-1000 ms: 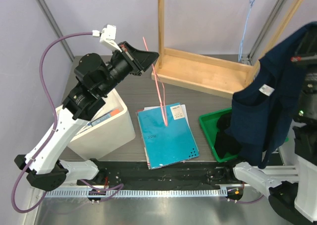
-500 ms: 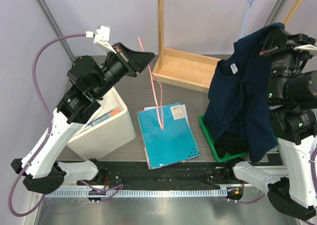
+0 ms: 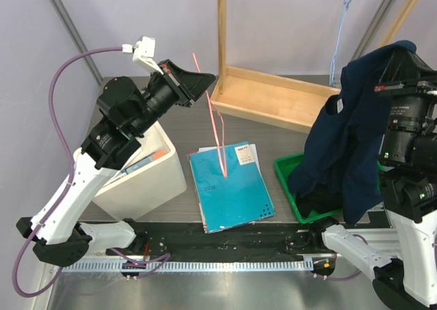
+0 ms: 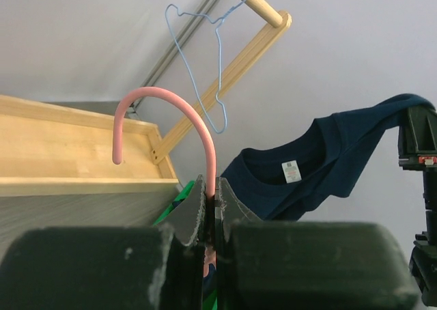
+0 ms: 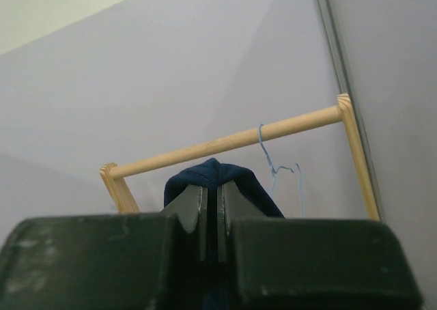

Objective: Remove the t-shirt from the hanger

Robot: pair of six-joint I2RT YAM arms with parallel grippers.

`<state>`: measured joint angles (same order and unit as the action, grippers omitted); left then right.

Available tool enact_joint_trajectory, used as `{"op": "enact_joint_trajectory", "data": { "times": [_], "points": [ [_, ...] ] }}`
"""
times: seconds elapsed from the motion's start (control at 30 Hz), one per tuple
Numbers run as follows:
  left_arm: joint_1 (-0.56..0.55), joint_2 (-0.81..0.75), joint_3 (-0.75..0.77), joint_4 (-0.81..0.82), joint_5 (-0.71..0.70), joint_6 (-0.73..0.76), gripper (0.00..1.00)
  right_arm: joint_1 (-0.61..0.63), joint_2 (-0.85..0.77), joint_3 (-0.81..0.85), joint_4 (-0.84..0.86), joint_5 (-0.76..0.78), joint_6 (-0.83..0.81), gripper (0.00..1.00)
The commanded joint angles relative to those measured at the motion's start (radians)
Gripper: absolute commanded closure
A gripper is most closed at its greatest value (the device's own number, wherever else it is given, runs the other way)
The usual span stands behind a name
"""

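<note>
Over the desk (image 3: 273, 145), left gripper (image 4: 210, 187) clamps the pink hanger (image 4: 164, 93) leftward; right gripper (image 5: 211, 194) pinches the t-shirt (image 3: 341, 153) at the right edge, apparently to hold them apart.

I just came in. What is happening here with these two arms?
The left tool is shut on a pink hanger, held up with nothing on it. The right tool is shut on a dark blue t-shirt, which hangs down over a green tray. The t-shirt is already off the hanger and apart from it.
</note>
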<state>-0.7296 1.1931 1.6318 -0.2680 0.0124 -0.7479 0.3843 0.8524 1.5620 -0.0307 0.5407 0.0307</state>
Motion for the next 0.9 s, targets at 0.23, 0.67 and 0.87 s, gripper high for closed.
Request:
{"op": "enact_joint_trajectory", "data": {
  "times": [0.23, 0.67, 0.87],
  "points": [
    [0.007, -0.017, 0.008, 0.003, 0.009, 0.01, 1.0, 0.004, 0.172, 0.085, 0.239, -0.378, -0.053, 0.99],
    [0.007, -0.02, 0.005, -0.01, 0.012, 0.005, 1.0, 0.002, 0.165, 0.078, 0.293, -0.254, -0.235, 0.99],
    [0.006, -0.015, 0.0, -0.007, 0.024, -0.002, 1.0, 0.002, 0.054, -0.037, 0.308, -0.133, -0.331, 0.99]
  ]
}}
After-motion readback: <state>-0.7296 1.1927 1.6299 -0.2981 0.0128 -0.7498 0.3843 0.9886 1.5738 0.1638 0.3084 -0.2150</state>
